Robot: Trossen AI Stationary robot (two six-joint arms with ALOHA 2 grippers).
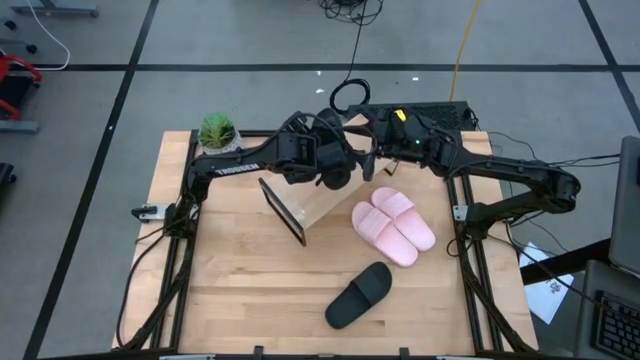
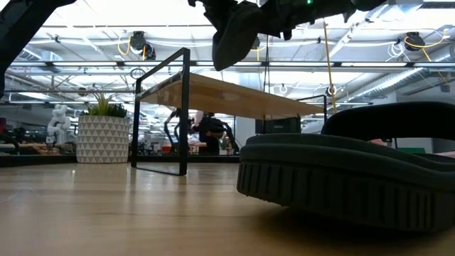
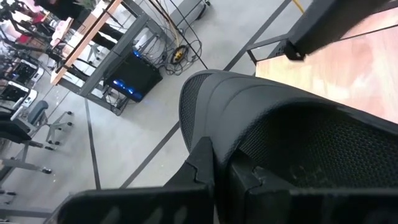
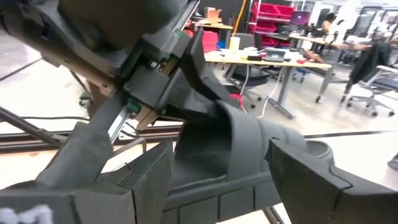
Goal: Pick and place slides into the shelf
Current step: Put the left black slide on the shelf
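**Black slide held over shelf**

Shelf point(image 1: 315, 205), frame centre, sits tilted. Pink pair point(image 1: 393, 226) right of it; one black slide point(image 1: 360, 295) lower centre. Left gripper pinches second black slide point(image 3: 280, 124) above shelf top, right gripper still partly open around it, prob. handover.

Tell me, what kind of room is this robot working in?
Probably a robotics lab or workshop. Beyond the wooden table there are work desks with gear, office chairs, red storage bins, and cables trailing over the taped floor.
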